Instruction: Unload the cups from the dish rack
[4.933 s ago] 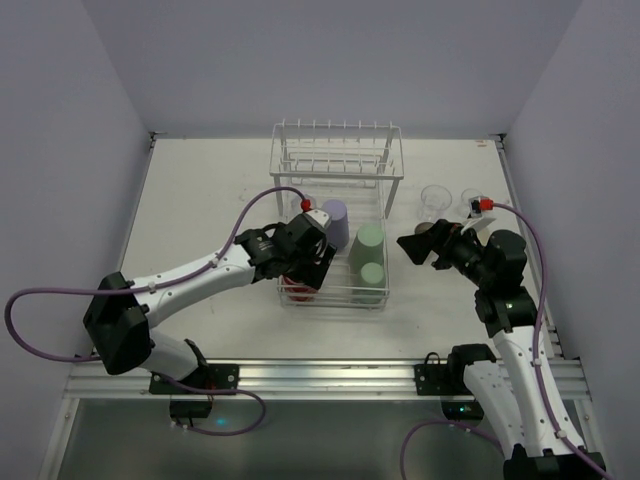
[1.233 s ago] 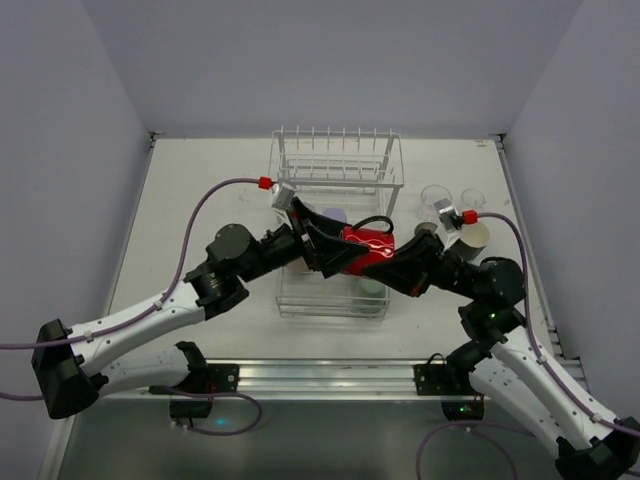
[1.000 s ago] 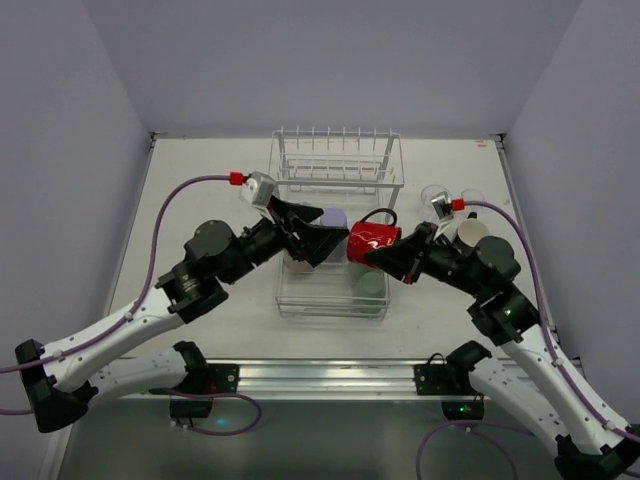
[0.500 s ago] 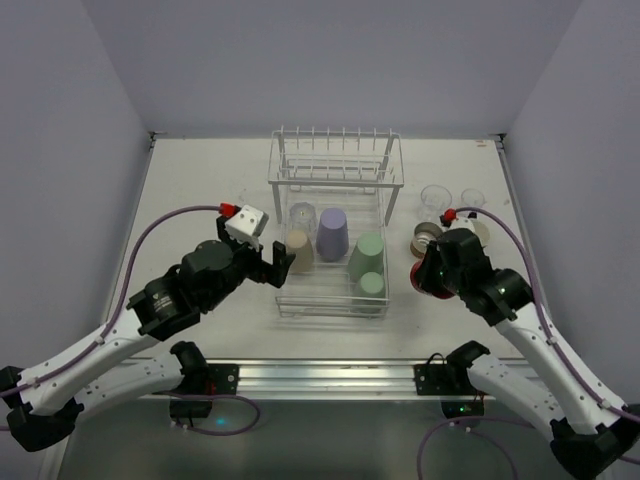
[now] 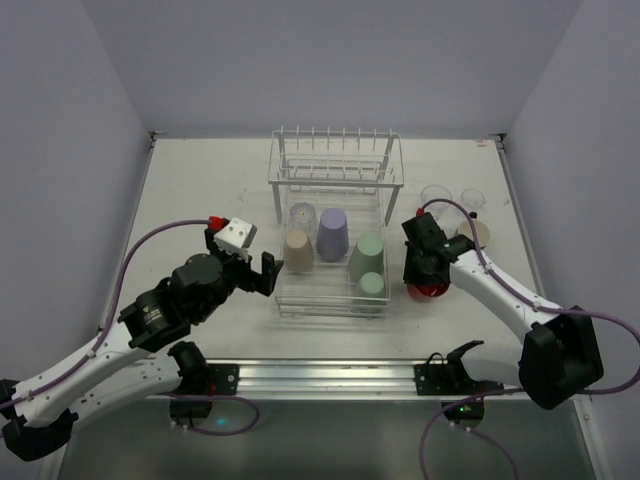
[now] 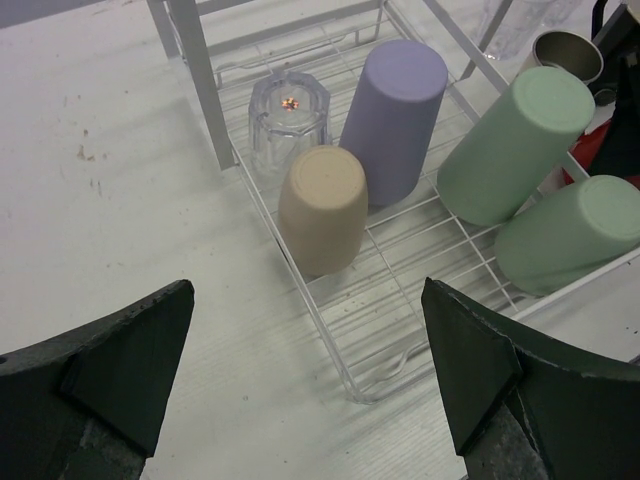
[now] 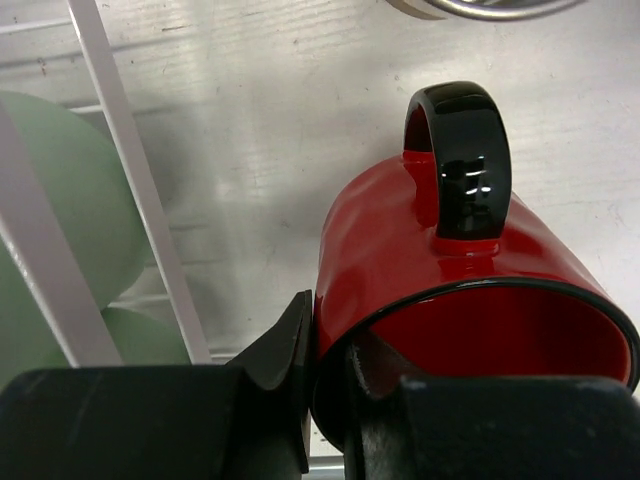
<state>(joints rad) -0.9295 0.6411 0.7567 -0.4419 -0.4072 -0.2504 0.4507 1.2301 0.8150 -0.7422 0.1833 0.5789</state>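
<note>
The white wire dish rack holds a clear cup, a tan cup, a lavender cup and two pale green cups, all upside down or leaning. My left gripper hangs open just left of the rack; its wrist view shows the tan cup ahead, between wide black fingers. My right gripper is shut on the rim of a red cup with a black handle, low over the table right of the rack.
Two clear cups and a tan cup stand on the table right of the rack, close behind the right gripper. A metal rim shows just beyond the red cup. The rack's wire wall runs to its left.
The right arm has carried the red cup from above the rack down to the table on the rack's right. The left arm has pulled back to the left, still open.
</note>
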